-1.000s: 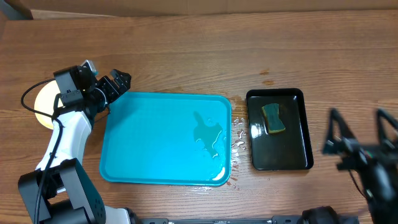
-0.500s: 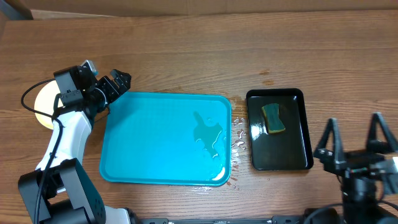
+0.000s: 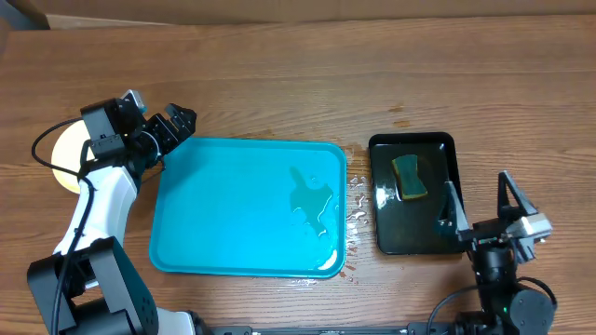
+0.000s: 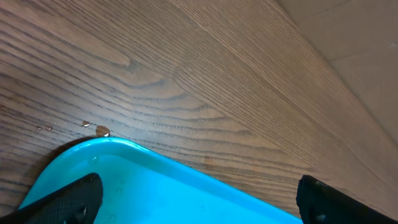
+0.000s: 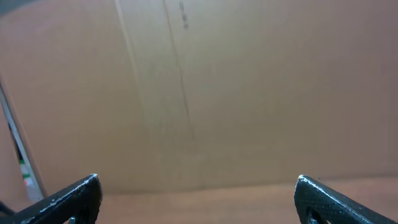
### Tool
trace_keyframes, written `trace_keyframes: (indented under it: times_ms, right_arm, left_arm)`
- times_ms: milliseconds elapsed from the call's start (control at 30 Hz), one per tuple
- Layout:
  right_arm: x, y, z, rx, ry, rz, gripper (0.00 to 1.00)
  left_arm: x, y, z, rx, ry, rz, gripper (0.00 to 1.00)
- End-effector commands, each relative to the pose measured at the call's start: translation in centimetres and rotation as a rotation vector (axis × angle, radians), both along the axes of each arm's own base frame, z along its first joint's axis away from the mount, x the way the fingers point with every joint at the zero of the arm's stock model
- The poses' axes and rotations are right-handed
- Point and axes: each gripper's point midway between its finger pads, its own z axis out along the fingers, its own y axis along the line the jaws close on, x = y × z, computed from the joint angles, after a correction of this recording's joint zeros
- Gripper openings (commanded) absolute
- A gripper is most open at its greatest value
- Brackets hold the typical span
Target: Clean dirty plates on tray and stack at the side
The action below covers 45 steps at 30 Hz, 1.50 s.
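The cyan-blue tray (image 3: pixel 214 223) lies in the middle of the table with a puddle of water (image 3: pixel 312 200) on it and no plates on it. A pale yellow plate (image 3: pixel 63 156) lies on the table left of the tray, mostly hidden by my left arm; I cannot tell whether more plates lie under it. My left gripper (image 3: pixel 177 126) is open and empty over the tray's far left corner, which shows in the left wrist view (image 4: pixel 155 186). My right gripper (image 3: pixel 480 200) is open and empty, pointing forward, nearly level, at the table's front right.
A black glossy tray (image 3: pixel 438 237) holding a green-and-yellow sponge (image 3: pixel 408 177) stands right of the cyan tray. Water drops (image 3: pixel 357 200) lie on the wood between the two trays. A cardboard wall fills the right wrist view (image 5: pixel 199 93).
My right arm has come down at the table's front right and its gripper now points forward, nearly level. The left arm has not moved.
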Motion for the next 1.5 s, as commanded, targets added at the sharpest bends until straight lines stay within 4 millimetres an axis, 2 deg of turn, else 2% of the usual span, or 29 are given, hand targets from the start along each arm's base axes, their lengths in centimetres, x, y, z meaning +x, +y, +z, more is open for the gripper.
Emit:
trace_keyframes:
  times_ms: [0, 100, 267, 567, 1467]
  right_arm:
    - [0.5, 0.3, -2.3, -0.006, 0.037, 0.011, 1.0]
    - [1.0, 0.3, -4.5, -0.011, 0.114, 0.009, 1.0]
    - [1.4, 0.3, -9.4, -0.097, 0.299, -0.004, 1.0]
    - [1.3, 1.3, -9.4, -0.328, 0.251, 0.006, 1.0]
    - [1.4, 0.8, -9.3, -0.295, 0.26, -0.01, 1.0]
  left_arm:
    - [0.6, 0.2, 2.2, 0.031, -0.056, -0.008, 1.0]
    - [0.6, 0.2, 2.2, 0.031, -0.056, -0.008, 1.0]
    - [0.6, 0.1, 2.2, 0.031, -0.055, -0.01, 1.0]
    - [0.6, 0.1, 2.2, 0.031, -0.056, -0.01, 1.0]
    - [0.6, 0.0, 2.1, 0.031, -0.055, -0.012, 1.0]
